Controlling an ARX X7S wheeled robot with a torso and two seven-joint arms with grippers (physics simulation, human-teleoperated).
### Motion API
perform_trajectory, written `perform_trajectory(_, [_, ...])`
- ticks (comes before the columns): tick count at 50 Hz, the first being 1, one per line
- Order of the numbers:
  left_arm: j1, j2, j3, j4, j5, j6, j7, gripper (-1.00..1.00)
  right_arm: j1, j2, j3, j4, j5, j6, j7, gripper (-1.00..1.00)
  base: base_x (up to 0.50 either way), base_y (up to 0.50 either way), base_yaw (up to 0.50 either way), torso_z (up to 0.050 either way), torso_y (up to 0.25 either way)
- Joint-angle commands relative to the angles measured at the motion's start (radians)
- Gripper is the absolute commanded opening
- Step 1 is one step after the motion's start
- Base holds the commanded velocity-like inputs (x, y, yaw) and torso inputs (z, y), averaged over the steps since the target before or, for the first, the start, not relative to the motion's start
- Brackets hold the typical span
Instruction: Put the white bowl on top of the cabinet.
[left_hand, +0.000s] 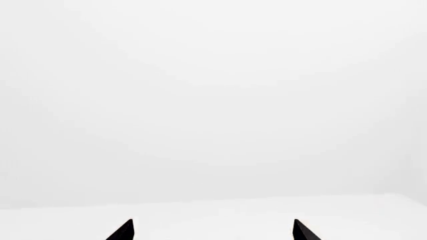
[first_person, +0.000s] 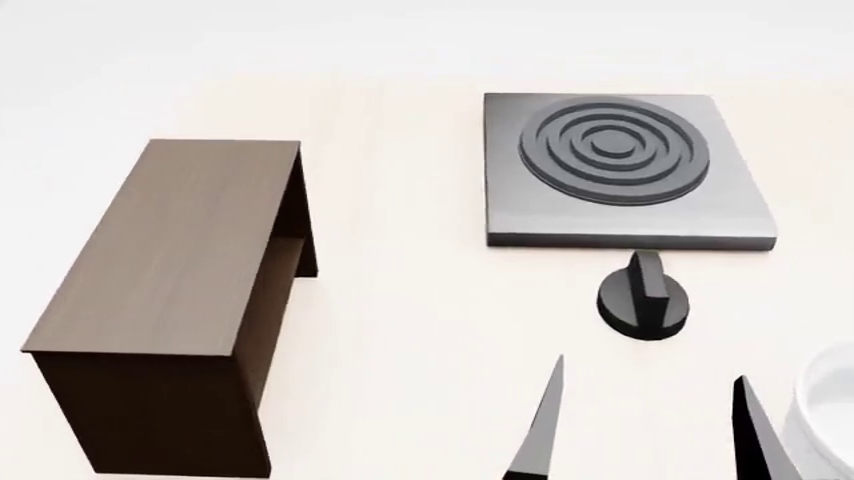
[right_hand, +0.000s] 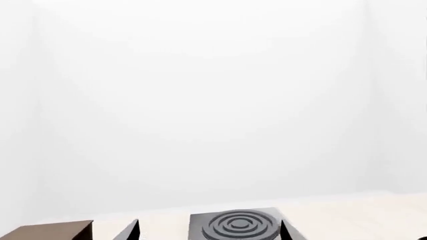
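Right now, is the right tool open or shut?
Open. In the head view the right tool shows two dark fingertips spread well apart with bare table between them, beside the white bowl.

The visible robot body consists of gripper fingers only. The right gripper has two slim, tapering, wedge-shaped fingers: matte black, with a lighter grey inner face on one finger. Both wrist views show paired black pointed fingertips with flat faces. No cables, screws or markings are discernible.
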Motion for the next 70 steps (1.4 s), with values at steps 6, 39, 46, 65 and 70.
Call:
perform_trajectory(6, [0.003, -0.006, 0.006, -0.008, -0.007, 0.008, -0.006, 1.00, 0.004, 0.013, -0.005, 0.006, 0.014, -0.008, 0.020, 1.00, 0.00, -0.15, 0.00, 0.000, 0.000])
perform_trajectory(39, [0.008, -0.018, 0.022, -0.013, -0.010, 0.016, -0.021, 1.00, 0.021, 0.047, -0.047, 0.003, -0.007, 0.007, 0.058, 1.00, 0.36, 0.00, 0.00, 0.000, 0.000])
perform_trajectory(46, [0.012, -0.019, 0.023, -0.011, -0.013, 0.017, -0.024, 1.00, 0.017, 0.057, -0.049, -0.002, -0.016, -0.002, 0.065, 1.00, 0.04, 0.00, 0.00, 0.000, 0.000])
perform_trajectory(65, [0.019, -0.021, 0.026, -0.016, -0.017, 0.027, -0.028, 1.00, 0.014, 0.067, -0.055, 0.004, -0.012, -0.016, 0.084, 1.00, 0.00, 0.08, 0.00, 0.000, 0.000])
perform_trajectory(70, [0.019, -0.023, 0.028, -0.019, -0.017, 0.029, -0.030, 1.00, 0.015, 0.071, -0.057, 0.005, -0.011, -0.018, 0.089, 1.00, 0.00, 0.00, 0.00, 0.000, 0.000])
